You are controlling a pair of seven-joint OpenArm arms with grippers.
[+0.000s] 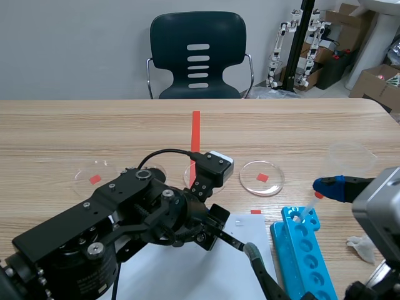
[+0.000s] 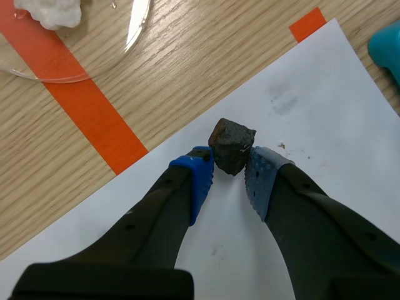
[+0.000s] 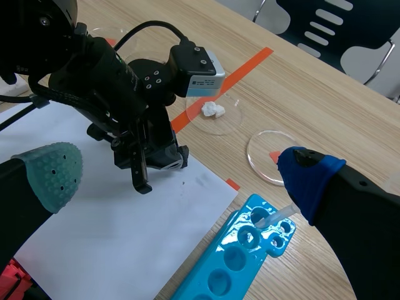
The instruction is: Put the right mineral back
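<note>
The left gripper (image 2: 232, 164) is pinching the dark mineral (image 2: 232, 145) between its blue and grey pads (image 2: 201, 174). Only the very tips are touching the stone, on its near half, and most of the stone is sticking out ahead of the fingers. The mineral is at the white paper sheet (image 2: 325, 112), near the sheet's edge, and I cannot tell if it is touching the paper or is just off it.

I think the step in hand is setting the stone down on the paper. The hold looks shallow, so the stone may be turning or slipping out when the arm is lowering. It is better to be resting the stone on the paper, opening slowly and keeping the fingers pointing down.

The glass dish (image 2: 134, 25) ahead is already holding a white mineral (image 2: 50, 11), so the empty petri dish (image 1: 262, 187) further right is probably the goal.

The right gripper (image 3: 181, 172) is waiting with its fingers spread wide and holding nothing, beside the blue tube rack (image 3: 250, 250).
</note>
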